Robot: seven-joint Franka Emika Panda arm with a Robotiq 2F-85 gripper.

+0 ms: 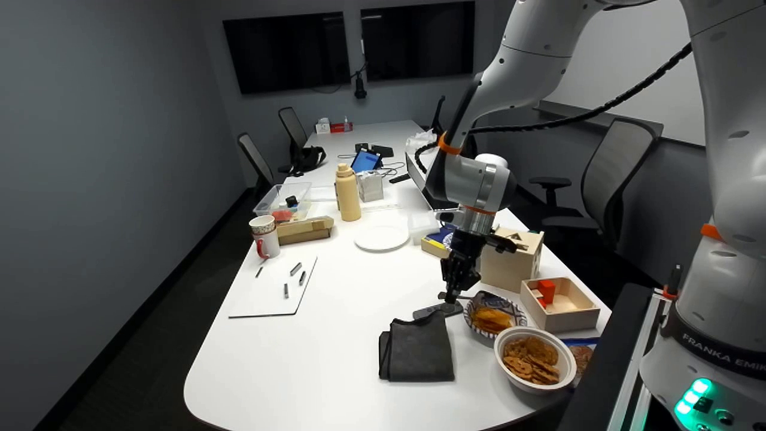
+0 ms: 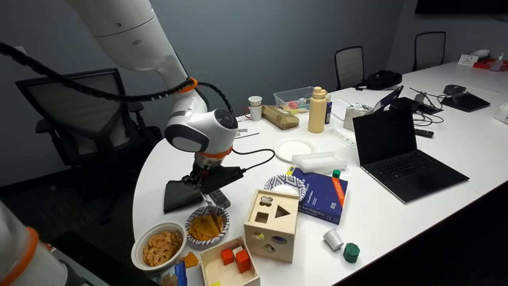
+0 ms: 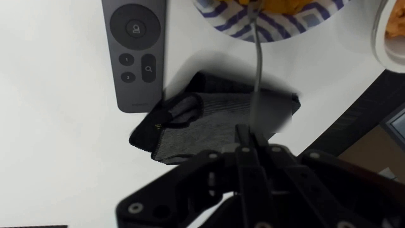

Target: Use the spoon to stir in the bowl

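My arm (image 1: 529,66) is rounded, white, with orange bands (image 1: 450,146) and a ridged black cable (image 1: 628,94). White letters (image 1: 718,351) on my dark collar (image 1: 676,326) read FRANKA EMIK, cut by the view's edge; green lights (image 1: 692,397) glow below. My pincer (image 3: 251,134) is black, dotted with pale screws (image 3: 314,155).

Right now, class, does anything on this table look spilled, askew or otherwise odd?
Yes, a likely spill: in an exterior view, an orange chip-like piece lies outside the small patterned bowl and the larger white bowl, by the blue packet, as if dropped. A small grey piece also appears tipped on its side, near a green block.
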